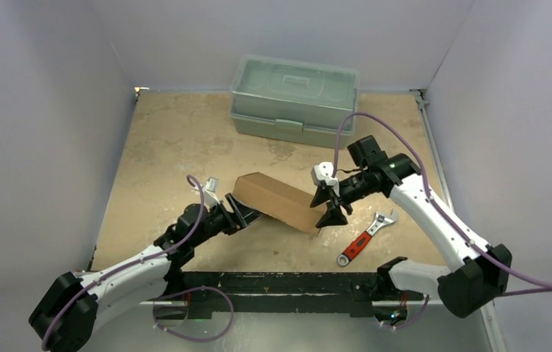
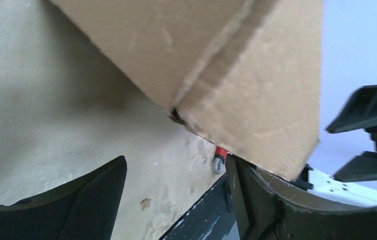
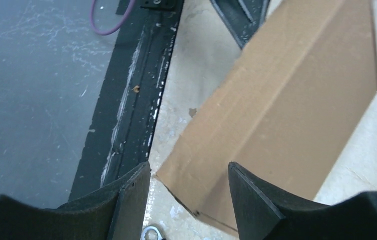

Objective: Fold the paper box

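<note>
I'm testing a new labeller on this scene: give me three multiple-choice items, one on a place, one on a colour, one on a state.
1. The wrench lies: A right of the box; B on the box; C left of the box.
2. Its handle is: A blue; B yellow; C red.
3. The right fingers are: A shut on the box; B open; C shut on the wrench.
A, it lies past the box's right end; C, red shows from above; B, a gap parts them.
</note>
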Action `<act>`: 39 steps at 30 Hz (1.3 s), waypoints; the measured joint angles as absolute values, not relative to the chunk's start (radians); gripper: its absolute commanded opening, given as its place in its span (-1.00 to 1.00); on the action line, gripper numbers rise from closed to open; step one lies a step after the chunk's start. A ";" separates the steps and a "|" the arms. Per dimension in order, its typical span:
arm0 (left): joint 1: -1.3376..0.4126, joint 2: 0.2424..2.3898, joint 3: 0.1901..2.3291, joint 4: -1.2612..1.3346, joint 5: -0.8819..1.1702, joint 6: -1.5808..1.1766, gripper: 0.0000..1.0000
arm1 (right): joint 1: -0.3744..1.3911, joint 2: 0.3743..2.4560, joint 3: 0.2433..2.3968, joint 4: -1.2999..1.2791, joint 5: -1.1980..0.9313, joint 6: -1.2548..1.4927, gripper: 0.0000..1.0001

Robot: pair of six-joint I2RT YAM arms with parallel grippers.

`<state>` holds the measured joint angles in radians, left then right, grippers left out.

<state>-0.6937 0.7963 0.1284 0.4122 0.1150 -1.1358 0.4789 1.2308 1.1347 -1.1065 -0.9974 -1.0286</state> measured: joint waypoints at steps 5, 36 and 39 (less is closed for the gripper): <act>-0.694 0.815 0.178 0.247 0.101 -1.113 -0.05 | 0.403 1.120 1.044 -0.984 -1.008 -0.927 0.27; -0.693 1.072 0.415 -0.213 0.074 -1.005 -1.00 | 0.240 1.135 0.820 -0.512 -0.601 -0.532 -0.61; -0.693 1.160 0.414 -0.121 0.066 -1.011 -1.00 | 0.242 1.185 0.809 -0.473 -0.520 -0.493 -0.74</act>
<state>-0.6930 1.1599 0.4145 -0.1215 0.0662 -1.0111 0.2420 1.1854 0.8093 -0.4732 -0.5201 -0.4934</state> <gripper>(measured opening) 0.003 0.184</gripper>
